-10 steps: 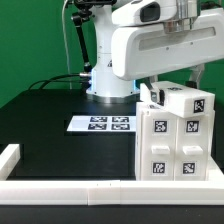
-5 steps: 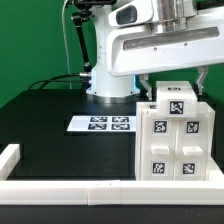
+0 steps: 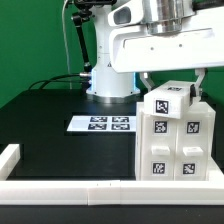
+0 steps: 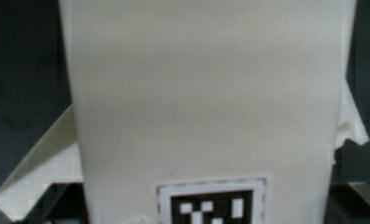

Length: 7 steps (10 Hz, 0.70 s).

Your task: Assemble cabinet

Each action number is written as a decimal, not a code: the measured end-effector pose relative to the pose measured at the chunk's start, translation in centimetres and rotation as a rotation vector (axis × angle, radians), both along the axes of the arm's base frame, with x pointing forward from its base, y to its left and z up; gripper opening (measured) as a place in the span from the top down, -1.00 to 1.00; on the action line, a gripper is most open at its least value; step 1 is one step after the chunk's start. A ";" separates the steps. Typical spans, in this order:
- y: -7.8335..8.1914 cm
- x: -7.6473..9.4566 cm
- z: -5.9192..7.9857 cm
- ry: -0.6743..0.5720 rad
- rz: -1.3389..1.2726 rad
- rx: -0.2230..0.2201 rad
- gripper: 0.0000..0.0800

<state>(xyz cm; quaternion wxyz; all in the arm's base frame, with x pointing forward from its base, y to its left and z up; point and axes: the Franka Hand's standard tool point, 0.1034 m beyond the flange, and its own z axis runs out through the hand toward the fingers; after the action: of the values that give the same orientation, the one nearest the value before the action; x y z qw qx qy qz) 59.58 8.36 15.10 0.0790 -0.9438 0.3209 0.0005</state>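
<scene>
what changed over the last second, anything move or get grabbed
The gripper stayed over the top of the cabinet, with its fingers now on either side of the top block. That top piece, with its tags, shifted slightly toward the exterior view's left and looks a bit tilted. The fingers grip it. The cabinet's lower body, the marker board and the white border rail stayed as they were.

1 cabinet, 1 gripper, 1 marker board, 1 border rail. Marker board carries 4 tags. Cabinet front shows 4 tags, plus 2 on its top block.
</scene>
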 end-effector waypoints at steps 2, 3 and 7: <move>0.0 0.0 0.0 0.019 -0.178 0.009 -0.39; 0.0 -0.3 0.0 0.031 -0.304 0.013 -0.39; 0.0 -0.2 0.0 0.076 -0.741 0.051 -0.39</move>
<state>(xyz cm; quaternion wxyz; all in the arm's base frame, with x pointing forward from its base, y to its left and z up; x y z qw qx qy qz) 59.41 8.37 15.08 0.0855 -0.7606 0.6434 0.0150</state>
